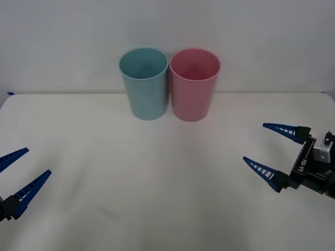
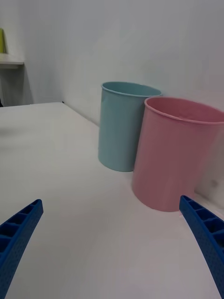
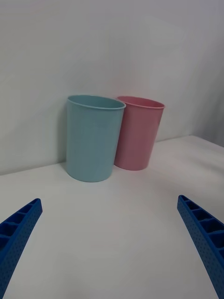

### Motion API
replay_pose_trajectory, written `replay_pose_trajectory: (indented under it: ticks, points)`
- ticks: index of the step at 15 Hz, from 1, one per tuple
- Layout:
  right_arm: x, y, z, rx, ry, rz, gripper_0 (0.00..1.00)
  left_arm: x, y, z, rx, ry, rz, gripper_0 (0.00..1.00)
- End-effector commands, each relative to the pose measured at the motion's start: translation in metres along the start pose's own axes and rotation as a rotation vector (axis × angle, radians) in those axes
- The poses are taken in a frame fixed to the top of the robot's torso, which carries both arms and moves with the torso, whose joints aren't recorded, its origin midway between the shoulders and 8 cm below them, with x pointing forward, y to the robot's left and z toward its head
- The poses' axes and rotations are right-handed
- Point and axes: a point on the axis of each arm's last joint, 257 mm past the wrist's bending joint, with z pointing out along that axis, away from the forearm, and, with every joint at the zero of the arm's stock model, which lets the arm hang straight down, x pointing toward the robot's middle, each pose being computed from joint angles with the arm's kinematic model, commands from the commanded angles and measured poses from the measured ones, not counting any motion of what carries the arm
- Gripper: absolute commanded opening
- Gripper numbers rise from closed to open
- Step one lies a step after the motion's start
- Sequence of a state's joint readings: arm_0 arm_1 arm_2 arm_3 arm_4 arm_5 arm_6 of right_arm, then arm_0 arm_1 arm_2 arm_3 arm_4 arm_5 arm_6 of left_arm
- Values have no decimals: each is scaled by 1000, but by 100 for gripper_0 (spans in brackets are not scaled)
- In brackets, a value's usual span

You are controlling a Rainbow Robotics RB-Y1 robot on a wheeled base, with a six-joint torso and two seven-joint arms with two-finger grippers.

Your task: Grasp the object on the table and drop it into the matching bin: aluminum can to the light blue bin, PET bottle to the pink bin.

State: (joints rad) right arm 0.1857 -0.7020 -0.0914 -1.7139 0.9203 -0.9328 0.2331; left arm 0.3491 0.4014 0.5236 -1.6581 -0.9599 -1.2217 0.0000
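Both grippers, left [image 1: 18,175] and right [image 1: 264,148], are hovering with fingers apart over the white table [image 1: 157,198], flanking the light blue bin [image 1: 144,83], which is touching the pink bin [image 1: 194,84] against a pale wall.

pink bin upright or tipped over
Upright. The pink bin stands on its base on the table, round rim facing up, right beside the light blue bin.

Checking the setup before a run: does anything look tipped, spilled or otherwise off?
Nothing stands out. The light blue bin and pink bin stand upright, side by side at the table's far edge. Left gripper and right gripper are open, low at either side.
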Motion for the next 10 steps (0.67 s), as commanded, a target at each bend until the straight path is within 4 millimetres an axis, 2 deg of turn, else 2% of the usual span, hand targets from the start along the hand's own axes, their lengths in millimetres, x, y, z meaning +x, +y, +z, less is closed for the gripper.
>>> replay_pose_trajectory:
  ticks: [1, 2, 5, 10]
  points:
    - [10, 2, -32, 21, 22, 21, 100, 0, 0, 0, 0, 0, 0, 100]
    - [11, 2, -45, 34, 23, 28, 100, 0, 0, 0, 0, 0, 0, 100]
    - [16, 5, -68, 61, 33, 55, 100, 0, 0, 0, 0, 0, 0, 100]
    - [22, 7, -85, 81, 54, 64, 100, 0, 0, 0, 0, 0, 0, 100]
